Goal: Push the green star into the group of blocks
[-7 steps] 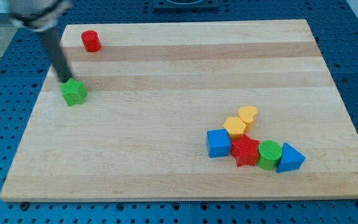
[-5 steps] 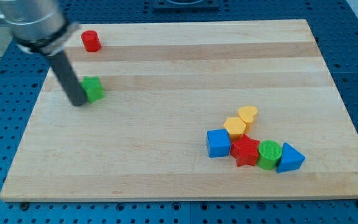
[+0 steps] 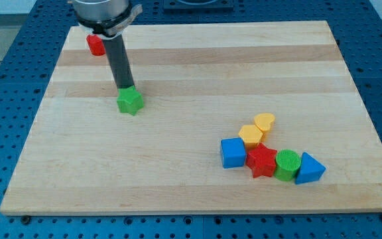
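The green star (image 3: 130, 101) lies on the wooden board (image 3: 197, 60), left of the middle. My tip (image 3: 125, 89) touches the star's upper edge, just above it in the view. The group sits at the lower right: a blue cube (image 3: 233, 153), a red star (image 3: 262, 160), a green cylinder (image 3: 287, 164), a blue triangle (image 3: 310, 168), an orange hexagon (image 3: 251, 135) and a yellow heart (image 3: 264, 123). The group is far to the right of and below the green star.
A red cylinder (image 3: 95, 45) stands near the board's top left corner, partly hidden behind the arm's rod. A blue perforated table (image 3: 5, 79) surrounds the board.
The green star has moved to the right and slightly down. My tip went from the star's left side to its upper edge, following it to the right.
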You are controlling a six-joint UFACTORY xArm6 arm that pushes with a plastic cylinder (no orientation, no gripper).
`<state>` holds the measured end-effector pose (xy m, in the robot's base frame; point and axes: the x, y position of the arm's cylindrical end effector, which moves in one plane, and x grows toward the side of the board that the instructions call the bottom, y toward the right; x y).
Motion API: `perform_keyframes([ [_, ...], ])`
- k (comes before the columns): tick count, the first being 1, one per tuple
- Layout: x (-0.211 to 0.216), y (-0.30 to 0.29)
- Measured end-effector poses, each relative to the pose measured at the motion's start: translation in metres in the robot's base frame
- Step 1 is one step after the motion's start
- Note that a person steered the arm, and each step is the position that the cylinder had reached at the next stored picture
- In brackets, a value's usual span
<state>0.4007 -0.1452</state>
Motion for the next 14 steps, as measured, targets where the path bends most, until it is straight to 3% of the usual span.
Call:
perform_keyframes([
  [1,0.024,-0.042],
  [2,0.034,-0.031],
  [4,0.034,0.073],
  [6,0.072,0.038],
  [9,0.019,0.145],
  [12,-0.015,0.151],
  [14,0.008,0.209],
])
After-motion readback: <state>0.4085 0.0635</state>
